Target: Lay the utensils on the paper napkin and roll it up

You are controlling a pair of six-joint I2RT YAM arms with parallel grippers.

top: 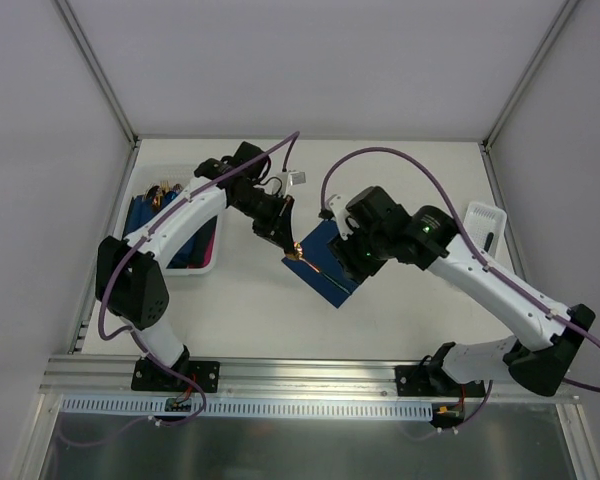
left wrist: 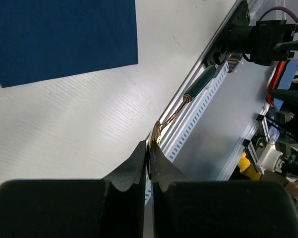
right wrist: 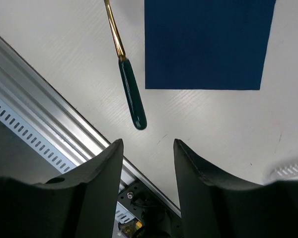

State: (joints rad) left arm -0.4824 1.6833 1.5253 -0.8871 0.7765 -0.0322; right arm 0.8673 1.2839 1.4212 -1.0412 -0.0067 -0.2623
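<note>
- The left gripper point(left wrist: 150, 148) is clamped tight on the gold end of a utensil point(left wrist: 198, 85), with the jaws pressed together and only a thin sliver of metal between them.
- The utensil is a slim piece with a gold shaft and a dark green handle. It sticks out away from the left gripper, handle end farthest out.
- I can't really tell from the pictures whether the handle tip is touching the table point(top: 400, 330) or hanging just above it.
- From the right wrist view, the same utensil point(right wrist: 131, 99) sits just beside one edge of the paper napkin point(right wrist: 208, 44), not on it. There's a strip of bare table between them.
- The right gripper point(right wrist: 148, 148) is partly open with nothing in it, and it's parked over the table near the napkin's edge and the green handle.
- In the overhead view, the napkin point(top: 325, 282) lies flat around mid-table, turned like a diamond, and the right arm's wrist covers part of it.
- The left gripper point(top: 288, 243) is right at the napkin's left corner, with a gold glint just below it.
- Further out, a white bin point(top: 195, 268) on the left side holds dark blue rolls point(top: 145, 215).
- A white tray point(top: 485, 215) sits over on the right, well apart from the napkin.
- An aluminium rail point(top: 310, 372) runs along the near edge.
</note>
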